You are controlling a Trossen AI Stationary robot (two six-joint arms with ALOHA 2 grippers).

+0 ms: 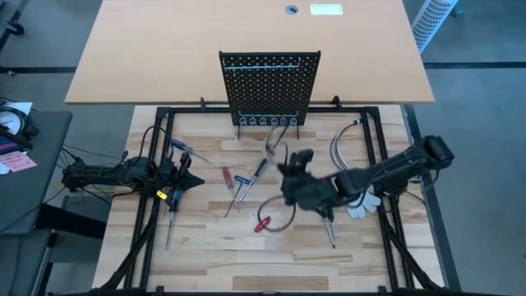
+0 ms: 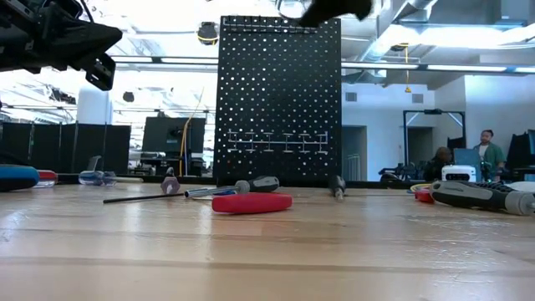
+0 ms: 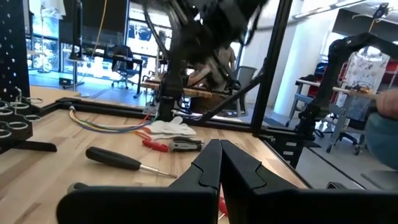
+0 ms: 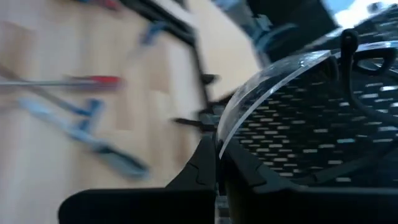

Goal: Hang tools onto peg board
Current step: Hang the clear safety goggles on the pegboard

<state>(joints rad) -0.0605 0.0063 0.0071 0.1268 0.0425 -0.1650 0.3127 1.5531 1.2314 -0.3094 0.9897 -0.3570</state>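
Near edge: a small red tool lies flat on the table (image 1: 214, 263). Right gripper (image 1: 289, 164) hovers mid-table, fingers clenched, grasping the end of a clear curved piece. Left gripper (image 1: 196, 182) waits at left, clenched, empty. Screwdrivers (image 1: 240, 187) lie scattered between them. Farther back, peg board (image 1: 269, 86) stands upright, hooks (image 1: 269, 122) bare.

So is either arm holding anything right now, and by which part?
Left tool: shut, empty. Right tool: shut on the end of a clear curved piece; what that is cannot be told.
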